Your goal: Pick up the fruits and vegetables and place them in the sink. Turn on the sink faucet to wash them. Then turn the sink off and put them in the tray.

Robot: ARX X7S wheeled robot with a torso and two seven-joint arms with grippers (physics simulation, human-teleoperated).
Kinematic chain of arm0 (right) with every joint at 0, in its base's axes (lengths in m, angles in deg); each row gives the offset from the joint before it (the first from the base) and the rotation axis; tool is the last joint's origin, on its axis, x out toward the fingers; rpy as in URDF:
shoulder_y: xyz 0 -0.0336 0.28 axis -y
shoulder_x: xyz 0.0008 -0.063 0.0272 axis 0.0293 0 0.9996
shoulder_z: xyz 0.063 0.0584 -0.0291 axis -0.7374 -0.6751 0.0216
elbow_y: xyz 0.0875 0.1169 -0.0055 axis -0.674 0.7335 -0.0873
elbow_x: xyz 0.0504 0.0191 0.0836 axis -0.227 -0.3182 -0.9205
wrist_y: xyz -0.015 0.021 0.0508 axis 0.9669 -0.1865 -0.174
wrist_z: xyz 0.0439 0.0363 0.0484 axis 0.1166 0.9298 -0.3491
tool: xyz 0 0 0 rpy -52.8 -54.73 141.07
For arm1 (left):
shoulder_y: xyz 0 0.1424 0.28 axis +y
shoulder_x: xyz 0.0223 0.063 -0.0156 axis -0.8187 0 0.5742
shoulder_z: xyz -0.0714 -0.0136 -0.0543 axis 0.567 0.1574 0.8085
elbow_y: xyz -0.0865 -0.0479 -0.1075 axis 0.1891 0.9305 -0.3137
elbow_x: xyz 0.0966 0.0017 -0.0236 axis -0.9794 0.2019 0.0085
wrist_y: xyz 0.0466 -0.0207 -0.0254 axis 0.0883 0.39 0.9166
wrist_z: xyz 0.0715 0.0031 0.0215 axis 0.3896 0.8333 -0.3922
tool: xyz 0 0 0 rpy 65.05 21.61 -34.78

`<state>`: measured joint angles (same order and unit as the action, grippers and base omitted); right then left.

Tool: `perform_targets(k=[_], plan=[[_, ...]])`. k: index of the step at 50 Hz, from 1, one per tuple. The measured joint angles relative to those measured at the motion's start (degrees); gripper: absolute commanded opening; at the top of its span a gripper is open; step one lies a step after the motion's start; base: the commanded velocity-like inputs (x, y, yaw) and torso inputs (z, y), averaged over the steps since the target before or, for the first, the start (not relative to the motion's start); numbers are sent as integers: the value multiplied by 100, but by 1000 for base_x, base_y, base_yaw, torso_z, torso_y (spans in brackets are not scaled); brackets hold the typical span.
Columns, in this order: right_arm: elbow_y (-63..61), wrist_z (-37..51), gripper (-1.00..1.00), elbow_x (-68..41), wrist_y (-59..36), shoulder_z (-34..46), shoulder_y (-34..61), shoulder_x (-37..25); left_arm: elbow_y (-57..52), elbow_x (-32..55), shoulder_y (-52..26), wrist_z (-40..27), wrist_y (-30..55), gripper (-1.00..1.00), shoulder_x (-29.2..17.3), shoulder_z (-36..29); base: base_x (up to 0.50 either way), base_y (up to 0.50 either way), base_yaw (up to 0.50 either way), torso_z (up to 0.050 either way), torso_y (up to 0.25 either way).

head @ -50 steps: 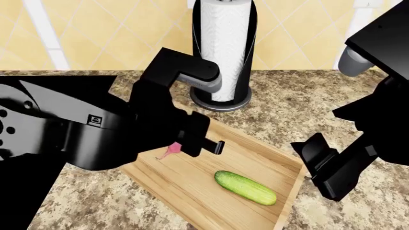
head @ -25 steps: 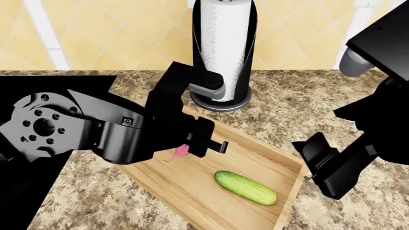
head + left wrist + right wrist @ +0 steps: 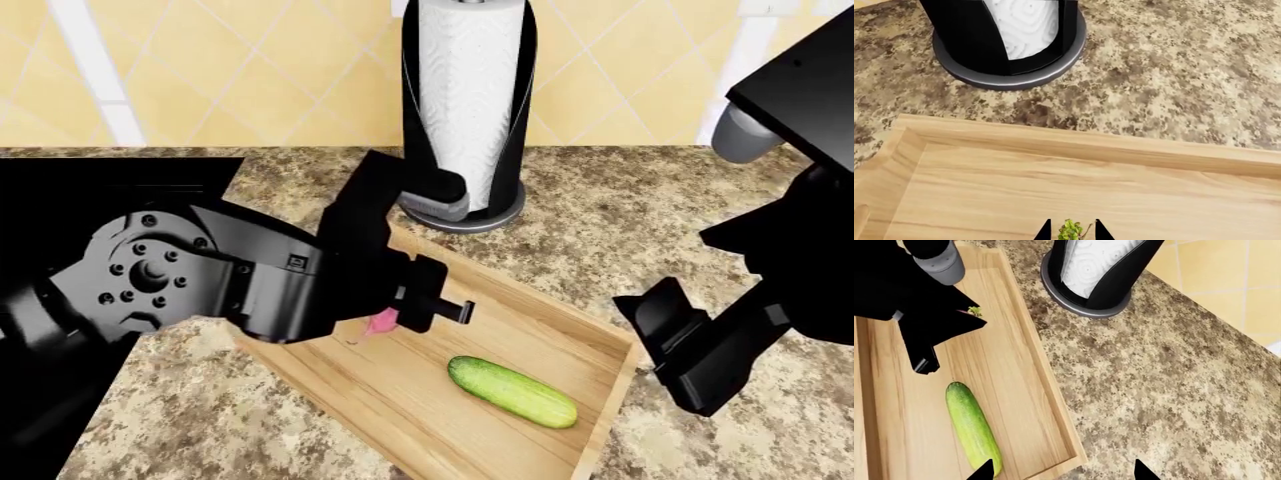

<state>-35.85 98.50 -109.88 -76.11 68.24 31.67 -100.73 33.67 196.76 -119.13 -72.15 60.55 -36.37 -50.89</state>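
Observation:
The light-wood tray [image 3: 400, 400] lies on the granite counter in front of me. The green cucumber [image 3: 513, 391] rests in it toward the near right, also seen in the right wrist view as the cucumber [image 3: 973, 427]. My left gripper [image 3: 400, 318] hangs just above the tray's far left part, shut on the pink radish [image 3: 383, 320]. The radish's green leaves [image 3: 1069, 231] poke out between the left fingertips [image 3: 1044, 232]. My right gripper [image 3: 1063, 472] is open over the tray's right rim [image 3: 1054, 405], holding nothing. The black sink [image 3: 80, 180] shows at the left edge. The faucet is out of view.
A black paper-towel holder [image 3: 467, 100] with a white roll stands on the counter just behind the tray, close to my left forearm. Yellow wall tiles [image 3: 240, 70] close off the back. Speckled granite [image 3: 601, 230] runs to the right of the tray.
My left arm has swung a little to the right over the tray, carrying the radish with it. The cucumber and the right arm have stayed where they were.

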Motion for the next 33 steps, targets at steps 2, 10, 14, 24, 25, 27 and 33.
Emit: perform_targets(k=[2,10,14,24,25,27,33], plan=[[0,-6,100,8,-3,-4,-4,-4,36,-23,6,14,-1,-100,15,-13,0,0,0,0,0],[-1,-24,100,35,-15,-21,-12,-32,128,-51,12,10,-10,100,59,-46,0,0,0,0,0],[-2,-34,100,51,-18,-31,-19,-52,146,-52,10,-5,-16,100,69,-51,0,0,0,0,0],[-16,-66,100,94,-24,-58,-48,-106,95,-15,-12,-74,-33,100,38,-32,0,0,0,0,0],[-18,-67,100,97,-23,-60,-49,-110,62,2,-21,-95,-39,100,20,-17,0,0,0,0,0],[-16,-66,100,107,-17,-65,-50,-119,-36,52,-45,-153,-56,100,-29,24,0,0,0,0,0],[-31,-54,100,202,54,-100,-91,-161,-461,279,-165,-392,-132,100,-254,217,0,0,0,0,0]])
